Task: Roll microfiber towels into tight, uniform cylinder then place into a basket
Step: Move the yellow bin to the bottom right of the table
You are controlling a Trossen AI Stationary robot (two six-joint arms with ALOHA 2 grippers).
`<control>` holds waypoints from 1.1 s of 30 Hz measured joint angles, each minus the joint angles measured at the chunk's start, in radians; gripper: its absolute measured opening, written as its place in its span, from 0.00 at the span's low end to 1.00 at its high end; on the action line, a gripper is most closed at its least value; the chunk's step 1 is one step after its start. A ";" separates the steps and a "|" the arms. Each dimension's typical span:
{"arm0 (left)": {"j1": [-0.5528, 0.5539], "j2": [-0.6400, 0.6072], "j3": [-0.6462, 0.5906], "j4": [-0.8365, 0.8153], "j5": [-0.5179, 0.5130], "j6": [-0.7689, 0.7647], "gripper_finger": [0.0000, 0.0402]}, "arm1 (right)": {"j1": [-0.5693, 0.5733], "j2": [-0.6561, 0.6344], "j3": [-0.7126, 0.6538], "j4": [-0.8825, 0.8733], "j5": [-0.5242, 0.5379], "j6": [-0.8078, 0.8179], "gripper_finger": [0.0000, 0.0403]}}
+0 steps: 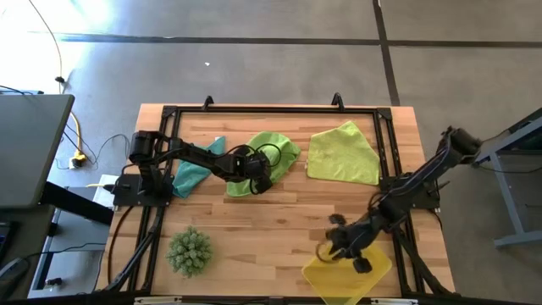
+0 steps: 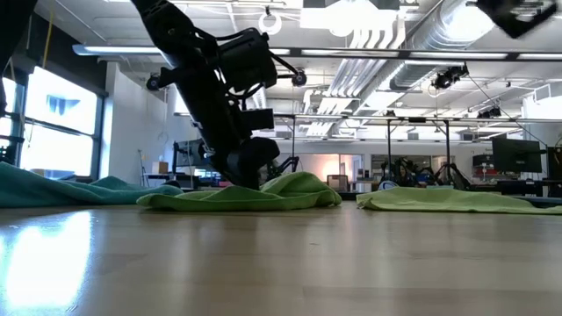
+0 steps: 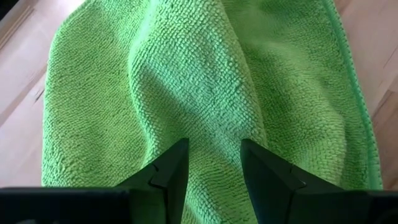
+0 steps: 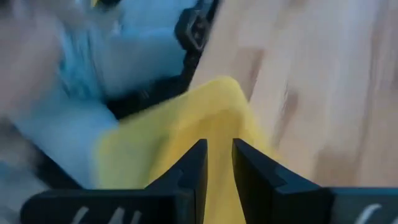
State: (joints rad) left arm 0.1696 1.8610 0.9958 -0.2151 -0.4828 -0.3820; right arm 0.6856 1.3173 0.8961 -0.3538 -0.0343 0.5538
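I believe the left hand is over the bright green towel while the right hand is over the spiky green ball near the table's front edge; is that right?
Not quite. The left hand is indeed over the bright green towel, but the right hand is over the yellow basket, not the spiky green ball, which sits alone at the other front corner. The high view shows this.

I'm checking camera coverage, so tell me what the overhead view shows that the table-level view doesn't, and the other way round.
Only the high view shows the translucent yellow plastic basket at the table's near edge, the right gripper over its edge, and the spiky green plant-like ball.

Only the low view shows the room behind the table, with its ceiling pipes and lights.

Both show the bright green microfiber towel lying crumpled with the left gripper down on it, the teal towel and the pale yellow-green towel, all unrolled.
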 joint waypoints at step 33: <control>-0.002 0.000 0.000 0.004 0.000 -0.034 0.34 | 0.134 0.098 -0.002 -0.659 -0.083 0.937 0.36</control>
State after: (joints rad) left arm 0.1680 1.8610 0.9956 -0.2112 -0.4824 -0.4158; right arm 0.8200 1.4149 0.8944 -1.0125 -0.1169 1.4912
